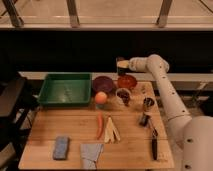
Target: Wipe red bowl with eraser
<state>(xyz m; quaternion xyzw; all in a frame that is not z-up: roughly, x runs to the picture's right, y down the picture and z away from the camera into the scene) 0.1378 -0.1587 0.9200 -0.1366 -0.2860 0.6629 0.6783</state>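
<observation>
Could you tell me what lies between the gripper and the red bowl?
Nothing: in the camera view, the gripper, holding the eraser, hovers just above the red bowl.

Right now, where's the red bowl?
Camera view: red bowl sits at the table's back edge, right of the purple bowl, directly under the gripper.

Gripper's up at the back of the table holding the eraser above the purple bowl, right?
Not quite. In the camera view the gripper holds the eraser at the back of the table, but above the red bowl. The purple bowl sits to its left.
</observation>
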